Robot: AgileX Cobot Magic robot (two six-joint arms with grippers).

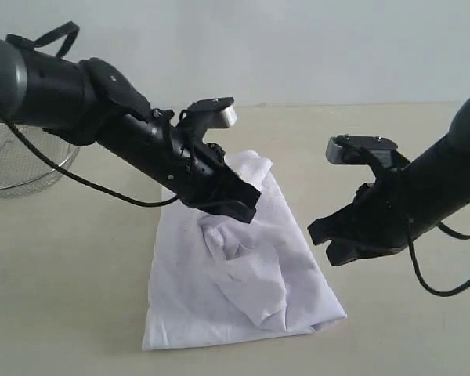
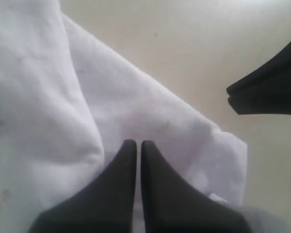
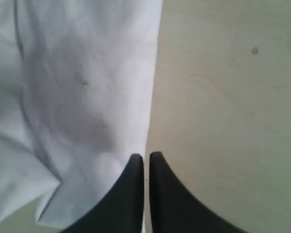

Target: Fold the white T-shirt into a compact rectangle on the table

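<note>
Exterior: white T-shirt (image 1: 235, 290) lies centre frame on the worktop (image 1: 63, 313). It is a lumpy, part-folded trapezoid, narrow at the top and wide at the bottom, with a crumpled ridge down the middle. Left tool (image 1: 239, 205) hangs over the upper part of the shirt, jaws together. Right tool (image 1: 329, 235) is right of the cloth and lifted off it, jaws together too. Wire-mesh basket (image 1: 19, 164) sits at the left edge, apart from the shirt. No contents visible in the part that shows.

Left wrist: left tool (image 2: 138, 143) is closed with no cloth between the tips and the shirt spread below it. Right tool (image 2: 266, 90) shows at the right edge.

Right wrist: right tool (image 3: 145, 156) is closed with its tips lined up on the shirt's long edge. Cloth fills frame left, bare worktop frame right. No clear pinch seen.

My read: between folds, next grasp pending.
- Open both tools before descending.
- Take matching corners of one end, gripping all layers.
- Lift level, move both arms together, lay over and release flat.
- Don't drag the centre ridge; flatten it or the rectangle comes out skewed.
</note>
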